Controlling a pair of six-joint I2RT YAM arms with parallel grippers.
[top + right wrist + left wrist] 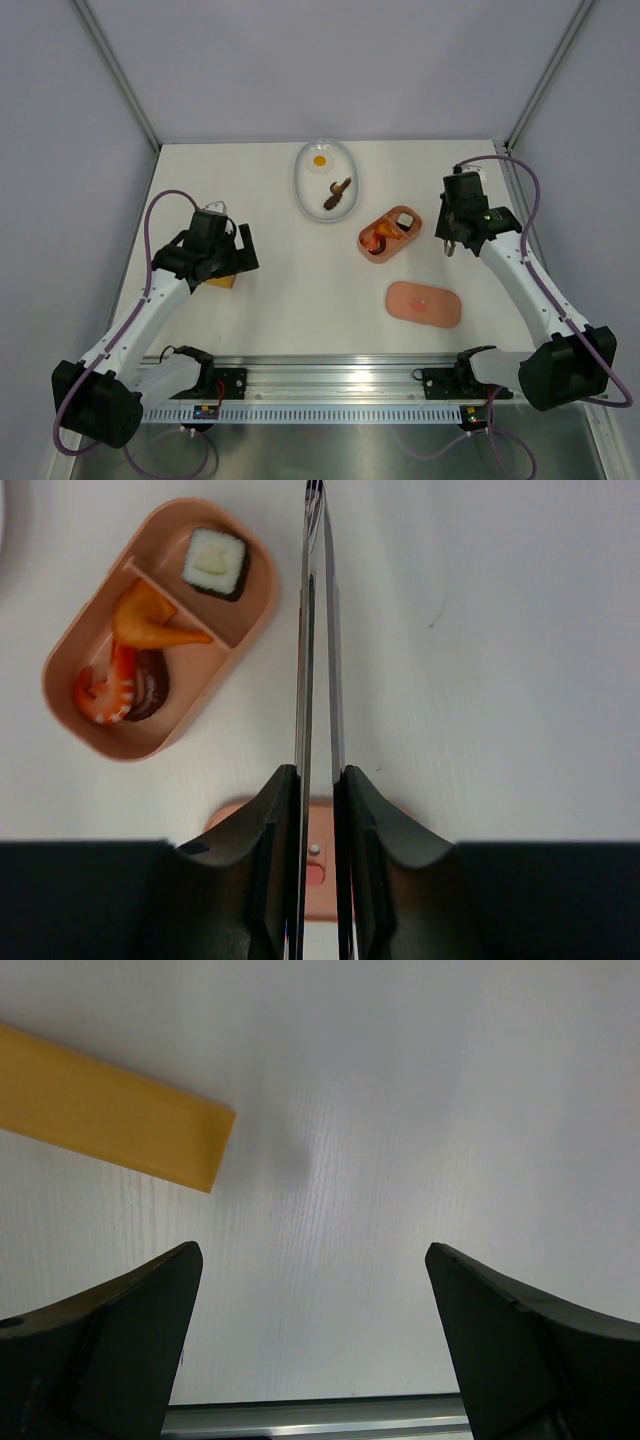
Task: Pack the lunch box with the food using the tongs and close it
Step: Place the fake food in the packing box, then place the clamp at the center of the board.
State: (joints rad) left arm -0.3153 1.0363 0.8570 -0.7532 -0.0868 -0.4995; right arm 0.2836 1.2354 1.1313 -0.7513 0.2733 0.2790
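Right gripper (318, 780): jaws clamped on the silver tongs (315, 630), whose arms lie nearly together and reach the top of the frame.

Lunch box (58, 675): upper left of the right wrist view, uncovered. It holds a sushi roll (213, 562) in the small compartment and a shrimp (105, 690) in the large one.

Lid (424, 303): flat, lower right of centre in the top view, apart from the box.

Fried egg (320, 160): on the white dish (300, 180).

Left gripper (313, 1260): jaws wide apart, holding nothing. A yellow block (110, 1110) lies at upper left.
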